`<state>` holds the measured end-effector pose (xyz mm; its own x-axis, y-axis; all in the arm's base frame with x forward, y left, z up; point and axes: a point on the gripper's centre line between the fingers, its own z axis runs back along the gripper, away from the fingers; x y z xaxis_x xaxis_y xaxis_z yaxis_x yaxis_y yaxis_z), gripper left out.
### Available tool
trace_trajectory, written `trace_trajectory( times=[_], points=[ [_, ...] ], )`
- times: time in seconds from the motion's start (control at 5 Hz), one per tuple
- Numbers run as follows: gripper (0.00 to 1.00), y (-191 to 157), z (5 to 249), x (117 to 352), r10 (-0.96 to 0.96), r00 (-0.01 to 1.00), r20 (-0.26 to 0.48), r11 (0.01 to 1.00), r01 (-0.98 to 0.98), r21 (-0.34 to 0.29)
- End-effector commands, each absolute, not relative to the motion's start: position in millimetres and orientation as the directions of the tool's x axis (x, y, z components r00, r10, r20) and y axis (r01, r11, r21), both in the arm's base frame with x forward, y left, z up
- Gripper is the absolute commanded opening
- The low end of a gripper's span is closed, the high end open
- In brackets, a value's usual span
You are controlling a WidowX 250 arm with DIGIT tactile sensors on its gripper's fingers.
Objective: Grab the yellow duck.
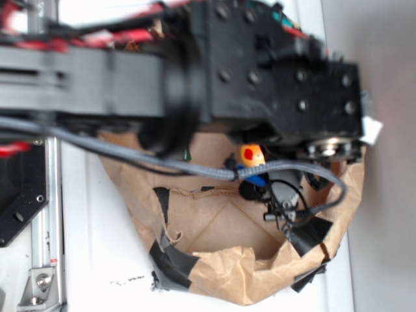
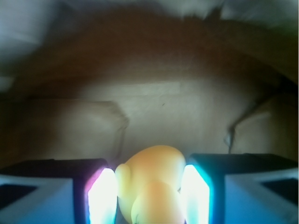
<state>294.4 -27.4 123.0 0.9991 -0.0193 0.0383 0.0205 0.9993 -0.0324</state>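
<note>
The robot arm (image 1: pixel 195 71) is filling the upper half of the exterior view, reaching across and blocking most of what lies under it. Below the claw, a crumpled brown paper bag (image 1: pixel 214 260), patched with black tape (image 1: pixel 172 263), is forming a shallow walled nest; in the wrist view its creased floor is stretching away ahead of the claw and its wall is rising at the far end.

The claw (image 2: pixel 148 196) is sitting low inside the bag, and its two fingers (image 2: pixel 100 196) are standing on either side of the yellow duck (image 2: pixel 152 186). The duck is lying directly between them, filling nearly the whole gap. The pads appear to be touching or almost touching its sides, so the claw is looking pinched around the duck, though glare on the pads is making it hard to tell how firmly. In the exterior view the duck (image 1: pixel 252 155) is showing only as a small yellow shape with a red-orange mark, tucked just under the arm's end, with a grey cable (image 1: pixel 162 162) crossing in front.

The step in hand seems to be securing the grip. To do it well, the claw is probably needing to squeeze evenly across the duck's widest part, since a rounded rubber body may squirt forward if pinched near an edge. Any lift should be going straight up, keeping clear of the bag's wall and tape.
</note>
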Motion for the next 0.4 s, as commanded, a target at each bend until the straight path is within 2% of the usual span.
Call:
trace_trajectory(
  times=[0.0, 0.2],
  points=[
    [0.00, -32.0, 199.8, 279.3, -0.008, 0.996, 0.093, 1.000, 0.007, 0.011],
    [0.00, -33.5, 195.5, 276.0, 0.012, 0.996, 0.087, 0.999, -0.016, 0.037]
  ],
)
